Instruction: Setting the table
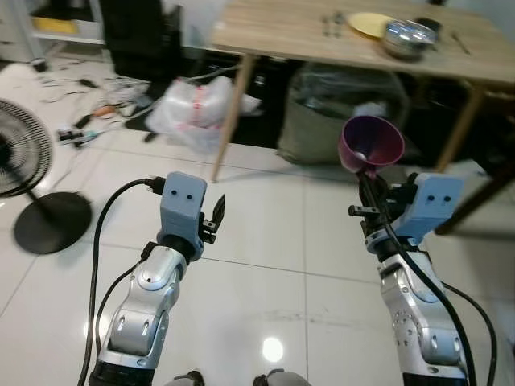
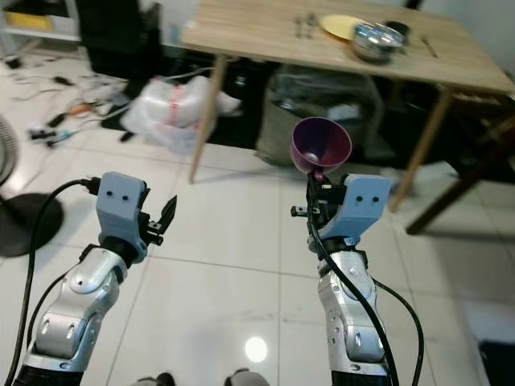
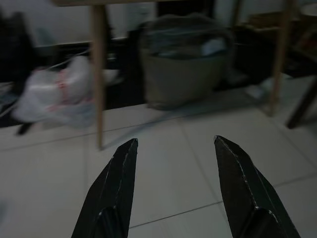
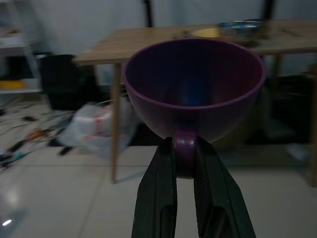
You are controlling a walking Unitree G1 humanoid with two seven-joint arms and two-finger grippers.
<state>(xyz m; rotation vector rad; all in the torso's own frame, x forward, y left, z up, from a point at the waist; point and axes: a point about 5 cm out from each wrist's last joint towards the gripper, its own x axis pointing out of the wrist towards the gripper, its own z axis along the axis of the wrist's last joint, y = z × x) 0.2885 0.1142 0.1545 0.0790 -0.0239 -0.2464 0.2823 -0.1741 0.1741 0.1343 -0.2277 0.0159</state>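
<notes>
One purple cup (image 4: 194, 88) was clamped by its handle in the right gripper (image 4: 184, 148), well short of the wooden table (image 1: 273, 32); the left gripper (image 3: 174, 148) was held open and empty; the yellow plate (image 1: 368, 22) and metal bowl (image 1: 407, 37) were already set there.

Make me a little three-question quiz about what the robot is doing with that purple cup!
1. True or false: the right end effector grips the purple cup by its handle.
2. Where does the yellow plate lie? A) on the floor B) on the wooden table C) in the cup
3. Fill in: the left end effector is ____ and holds nothing.

Key: 1 true; 2 B; 3 open.
</notes>
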